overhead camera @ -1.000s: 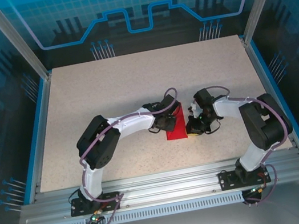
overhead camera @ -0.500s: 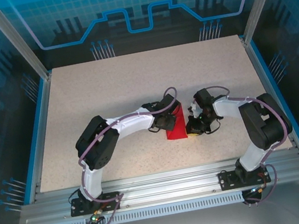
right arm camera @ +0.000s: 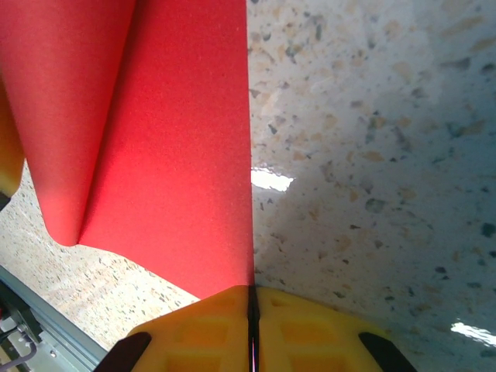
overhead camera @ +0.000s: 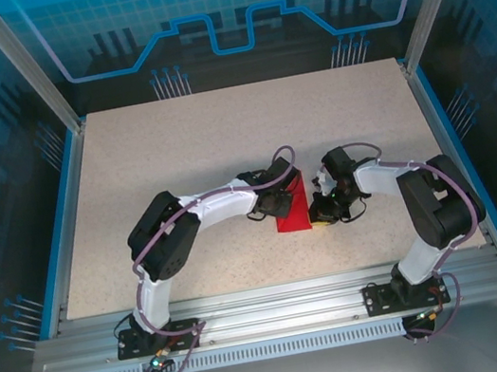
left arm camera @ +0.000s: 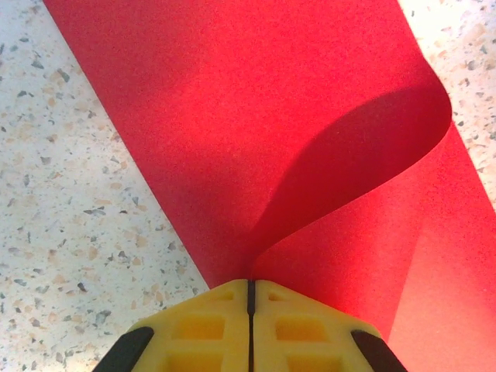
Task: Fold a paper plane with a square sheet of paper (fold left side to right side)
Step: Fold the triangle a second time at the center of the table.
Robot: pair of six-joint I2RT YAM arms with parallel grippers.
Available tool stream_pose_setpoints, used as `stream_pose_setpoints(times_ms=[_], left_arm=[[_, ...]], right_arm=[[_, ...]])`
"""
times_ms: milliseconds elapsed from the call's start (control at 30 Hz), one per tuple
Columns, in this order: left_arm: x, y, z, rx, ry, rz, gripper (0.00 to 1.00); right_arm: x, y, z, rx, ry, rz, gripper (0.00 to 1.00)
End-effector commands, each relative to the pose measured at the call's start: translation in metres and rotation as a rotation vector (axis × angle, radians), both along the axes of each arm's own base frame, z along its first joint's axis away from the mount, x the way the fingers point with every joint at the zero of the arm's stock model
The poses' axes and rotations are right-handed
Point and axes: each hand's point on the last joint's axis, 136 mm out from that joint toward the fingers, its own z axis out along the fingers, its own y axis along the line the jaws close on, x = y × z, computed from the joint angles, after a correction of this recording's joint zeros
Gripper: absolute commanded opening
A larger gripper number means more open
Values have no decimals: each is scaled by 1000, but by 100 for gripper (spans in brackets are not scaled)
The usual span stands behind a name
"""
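The square sheet of paper (overhead camera: 292, 214) is bright red and lies on the table between the two arms, partly doubled over. In the left wrist view its near flap (left arm camera: 232, 116) curls up and over to the right. My left gripper (left arm camera: 250, 285) is shut, pinching that flap at its left side (overhead camera: 280, 204). My right gripper (right arm camera: 253, 291) is shut on the sheet's right edge (right arm camera: 170, 155), low over the table (overhead camera: 322, 213). Both pairs of yellow fingers meet with just the paper between them. A paper plane is out of view.
The speckled beige table (overhead camera: 175, 151) stretches wide behind and to both sides of the paper. Blue raised borders (overhead camera: 60, 219) run along its left and right. A metal rail (overhead camera: 268, 296) with the arm bases lines the near edge.
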Motion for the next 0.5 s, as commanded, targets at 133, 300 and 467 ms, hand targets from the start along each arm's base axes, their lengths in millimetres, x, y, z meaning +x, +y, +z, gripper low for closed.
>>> stream_pose_setpoints(times_ms=[133, 300, 467], left_arm=[[-3, 5, -13, 26, 13, -6, 9], [-4, 4, -13, 26, 15, -6, 9], [-5, 4, -13, 26, 14, -9, 9]], right_arm=[[15, 3, 31, 128, -61, -39, 10], [40, 17, 43, 210, -88, -91, 9], [67, 22, 43, 212, -102, -134, 9]])
